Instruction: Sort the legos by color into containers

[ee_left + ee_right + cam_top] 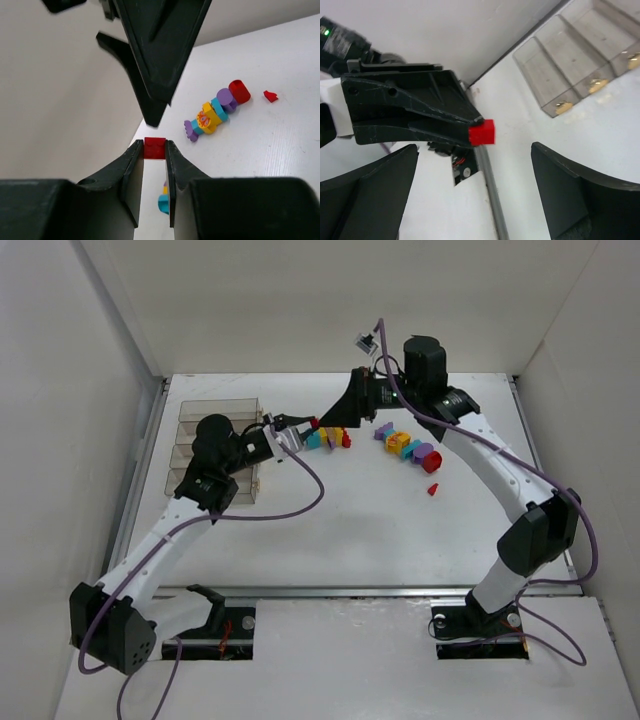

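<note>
- the left gripper (pixel 303 432) is clamped tight on a red brick (pixel 154 148) — the tiny block sits right at the fingertips, clear of the table (pixel 330 540).
- the right gripper (pixel 475 152) stands wide and holds nothing; its fingers (pixel 375 195) flank the red brick without touching it.
- from overhead we see the two grippers tip to tip, just above a small cluster of legos (pixel 330 439).
- to the right of that lies a joined chain of legos (pixel 408 447) in purple, yellow, teal and red, with a loose red piece (pixel 433 489) near its far end.
- the containers (pixel 225 407) sit at the table's left, partly hidden under the left arm (pixel 213 445).
- in the left wrist view the right gripper's dark wedge blocks the upper middle, yet that view shows us the grip itself, which the overhead cannot.
- the right wrist view also shows the containers' open tops — with something small and yellowish on the fronts of three bins, too blurred for us to name.
</note>
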